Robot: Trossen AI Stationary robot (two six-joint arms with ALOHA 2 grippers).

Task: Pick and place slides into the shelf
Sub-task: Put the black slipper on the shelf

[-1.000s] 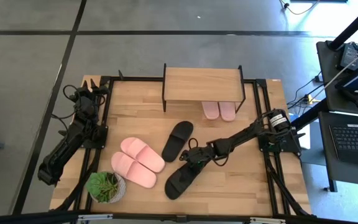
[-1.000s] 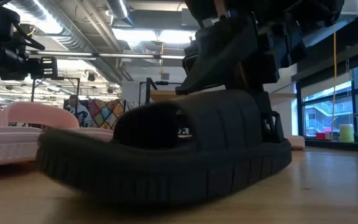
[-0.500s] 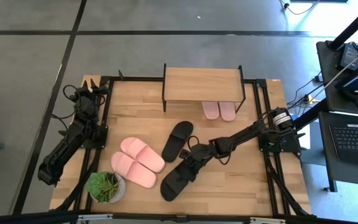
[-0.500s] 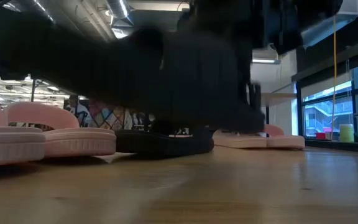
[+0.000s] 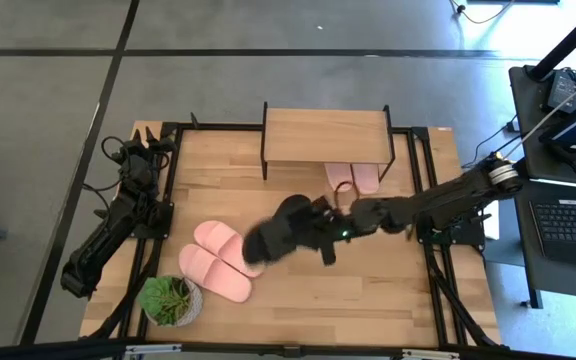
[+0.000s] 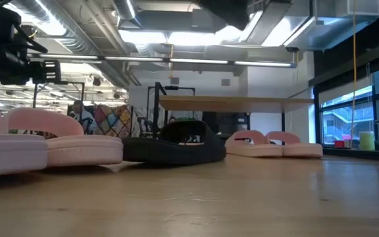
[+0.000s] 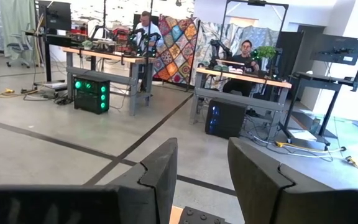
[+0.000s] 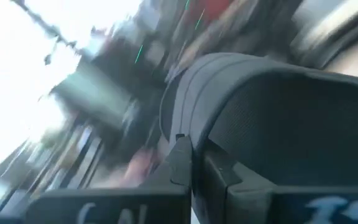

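R gripper was clamped on a black slide, held in the air over the table centre, near the shelf. Foam: probably light, squashy, so pinch the edge/strap. Under the shelf: two pink slides. L gripper was parked at the table's left, fingers apart.

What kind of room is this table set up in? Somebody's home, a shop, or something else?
Most likely a robotics lab or workshop, not a home. There are exposed ceiling ducts, a bare concrete floor, and workbenches with people seated among more equipment stands.
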